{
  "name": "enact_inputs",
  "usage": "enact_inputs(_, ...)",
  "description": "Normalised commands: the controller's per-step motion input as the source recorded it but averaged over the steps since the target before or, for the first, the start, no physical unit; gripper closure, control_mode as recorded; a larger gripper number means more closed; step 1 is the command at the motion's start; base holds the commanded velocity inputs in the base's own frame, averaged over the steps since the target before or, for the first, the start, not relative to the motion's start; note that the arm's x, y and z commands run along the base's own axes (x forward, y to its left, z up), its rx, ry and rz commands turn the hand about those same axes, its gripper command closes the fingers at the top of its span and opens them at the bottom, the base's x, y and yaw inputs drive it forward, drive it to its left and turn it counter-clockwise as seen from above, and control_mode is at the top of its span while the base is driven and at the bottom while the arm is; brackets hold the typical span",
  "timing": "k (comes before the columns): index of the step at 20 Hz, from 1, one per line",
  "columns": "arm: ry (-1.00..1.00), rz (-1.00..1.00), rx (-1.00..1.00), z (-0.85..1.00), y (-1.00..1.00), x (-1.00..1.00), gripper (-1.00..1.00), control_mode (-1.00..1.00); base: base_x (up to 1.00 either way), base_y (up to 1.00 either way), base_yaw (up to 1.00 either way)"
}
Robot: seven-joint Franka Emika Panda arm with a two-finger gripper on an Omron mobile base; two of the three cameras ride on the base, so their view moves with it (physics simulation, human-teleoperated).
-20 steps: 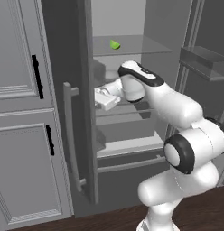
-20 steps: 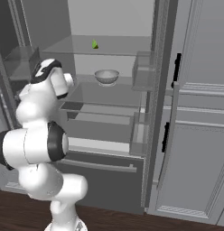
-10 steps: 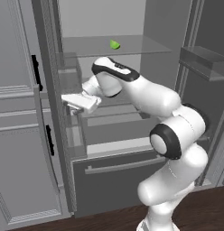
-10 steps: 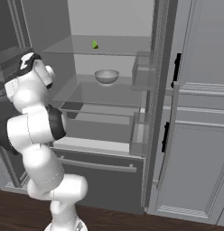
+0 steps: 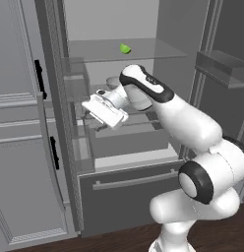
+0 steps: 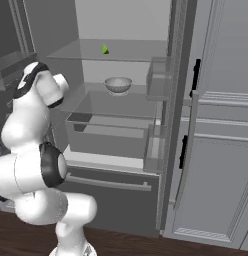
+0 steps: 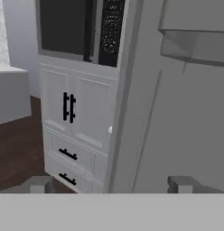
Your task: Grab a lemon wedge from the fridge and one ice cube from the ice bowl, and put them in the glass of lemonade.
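Note:
The fridge [image 5: 125, 183] stands with both doors open. A tiny yellow-green lemon wedge [image 5: 125, 48] [image 6: 105, 49] lies on its upper clear shelf. One shelf down sits a grey bowl [image 6: 118, 84]; I cannot see what is in it or tell whether it is the ice bowl. My gripper [image 5: 98, 109] hangs in front of the middle shelf, below and left of the wedge, facing the left door. In the hand view the gripper [image 7: 110, 186] is open with nothing between its fingertips [image 7: 40, 184]. The glass of lemonade and the ice cube are out of view.
The left fridge door [image 5: 55, 123] with its bins stands close to the hand. A clear drawer [image 6: 108, 137] and the lower freezer drawer [image 6: 108, 182] sit below. Grey panelled cabinets [image 6: 221, 150] with black handles flank the fridge. The hand view shows cabinets [image 7: 73, 113] and dark wood floor [image 7: 14, 153].
The left fridge door has swung wider open. The hand went left with it, then came back a little toward the shelves.

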Motion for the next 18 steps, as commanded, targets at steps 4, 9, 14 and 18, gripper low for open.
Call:
enact_inputs(4, -0.04, -0.27, 0.07, 0.39, -0.96, -0.62, -1.00, -1.00, 0.00, 0.00, 0.00)
enact_inputs(9, 0.03, -0.32, 0.01, 0.40, -0.78, -0.17, -1.00, -1.00, 0.00, 0.00, 0.00)
enact_inputs(14, 0.18, -0.46, -0.01, 0.51, -0.70, -0.01, -1.00, -1.00, 0.00, 0.00, 0.00)
enact_inputs(18, 0.32, -0.54, -0.06, 0.48, -0.75, 0.00, -1.00, -1.00, 0.00, 0.00, 0.00)
